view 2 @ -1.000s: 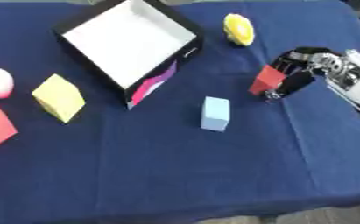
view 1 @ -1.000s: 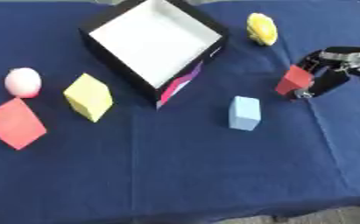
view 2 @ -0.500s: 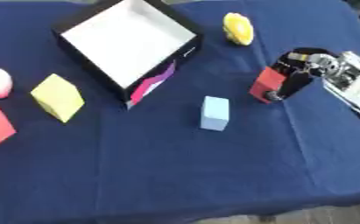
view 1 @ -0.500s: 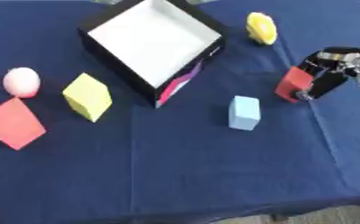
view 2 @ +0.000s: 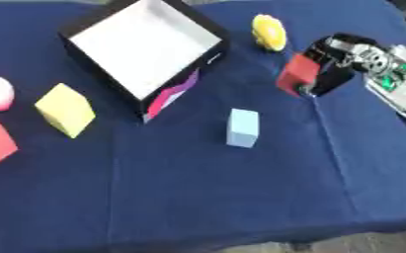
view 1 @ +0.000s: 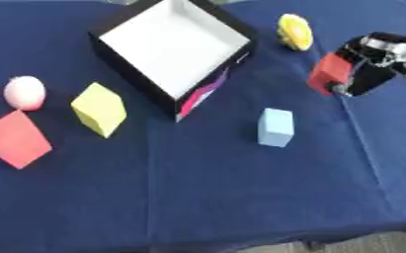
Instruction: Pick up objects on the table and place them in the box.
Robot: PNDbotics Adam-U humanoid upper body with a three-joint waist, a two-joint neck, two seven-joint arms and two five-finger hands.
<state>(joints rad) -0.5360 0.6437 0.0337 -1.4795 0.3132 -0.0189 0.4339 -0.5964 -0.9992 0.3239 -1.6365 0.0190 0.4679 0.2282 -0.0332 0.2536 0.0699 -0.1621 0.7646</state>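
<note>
A black box with a white inside [view 1: 170, 45] stands open at the upper middle of the blue table. My right hand [view 1: 367, 72] comes in from the right and is shut on a red block [view 1: 329, 72], held to the right of the box. A yellow rounded object [view 1: 294, 31] lies beyond the hand. A light blue block [view 1: 276, 127] sits below the box. At the left are a yellow block [view 1: 99, 108], a pink ball [view 1: 24, 92] and a red block [view 1: 16, 139]. The left hand does not show.
The blue cloth [view 1: 206, 192] covers the whole table, and its front edge runs along the bottom. The box's near corner shows a pink and purple print [view 1: 202, 95].
My right hand has lifted the red block a little and carried it slightly up and left, toward the box. The other objects lie where they were.
</note>
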